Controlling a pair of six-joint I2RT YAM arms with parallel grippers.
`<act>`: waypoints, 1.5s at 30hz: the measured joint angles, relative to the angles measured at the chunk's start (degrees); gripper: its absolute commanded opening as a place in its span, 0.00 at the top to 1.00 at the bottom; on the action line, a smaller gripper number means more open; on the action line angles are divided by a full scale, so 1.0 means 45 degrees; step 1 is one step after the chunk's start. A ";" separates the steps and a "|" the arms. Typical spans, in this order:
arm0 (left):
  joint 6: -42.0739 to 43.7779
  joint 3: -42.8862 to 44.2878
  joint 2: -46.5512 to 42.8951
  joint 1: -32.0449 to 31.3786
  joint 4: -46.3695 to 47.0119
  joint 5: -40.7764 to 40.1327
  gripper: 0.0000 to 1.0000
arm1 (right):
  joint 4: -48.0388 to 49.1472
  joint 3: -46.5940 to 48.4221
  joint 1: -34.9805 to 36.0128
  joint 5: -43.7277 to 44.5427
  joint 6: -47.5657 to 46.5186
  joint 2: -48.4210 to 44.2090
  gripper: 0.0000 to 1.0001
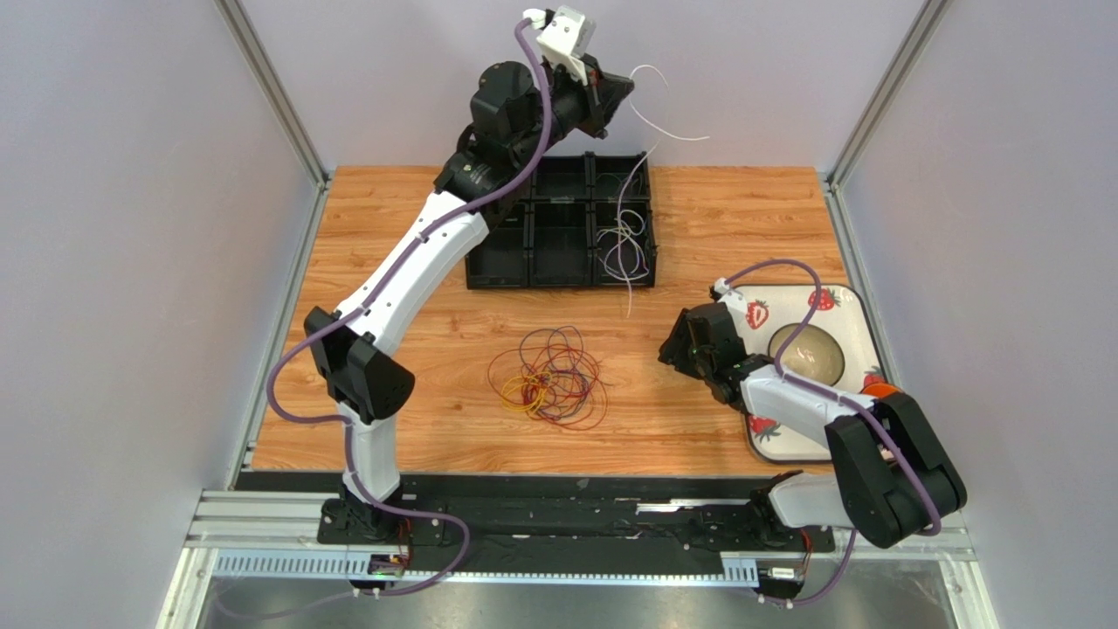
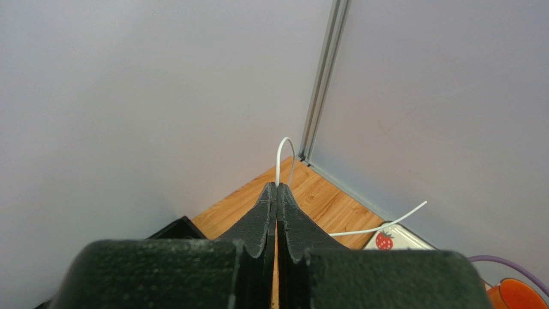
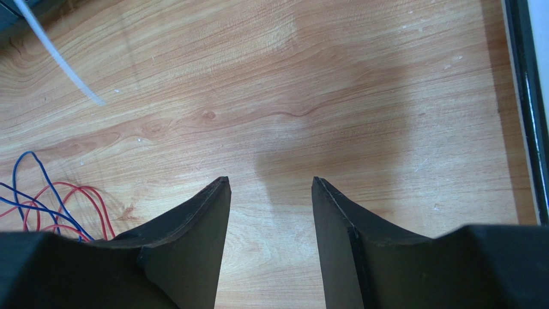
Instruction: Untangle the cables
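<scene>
A tangle of red, yellow and dark purple cables lies on the wooden table at its middle front. My left gripper is raised high at the back and is shut on a white cable, which hangs down into the black tray's right compartment. In the left wrist view the white cable loops out of the closed fingertips. My right gripper is open and empty, low over bare wood to the right of the tangle. The right wrist view shows blue and red cables at its left and the gripper open.
A black compartment tray stands at the back middle. A white strawberry-patterned tray with a round bowl sits at the right, with an orange object beside it. Grey walls enclose the table on three sides.
</scene>
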 measured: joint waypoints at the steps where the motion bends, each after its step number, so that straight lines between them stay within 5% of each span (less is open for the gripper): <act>1: -0.0102 -0.0087 0.0024 0.0073 0.0136 0.0112 1.00 | 0.0000 0.0000 -0.0005 -0.0005 0.0000 0.0010 0.47; 26: -0.0918 0.1146 0.2059 0.1316 0.1088 0.2098 1.00 | 0.0000 0.0083 -0.0044 -0.0049 -0.0005 0.0199 0.47; 45: -0.1515 -0.6795 0.1209 0.1423 0.2511 0.2487 1.00 | -0.0005 0.0146 -0.0049 -0.0155 -0.0005 0.0214 0.47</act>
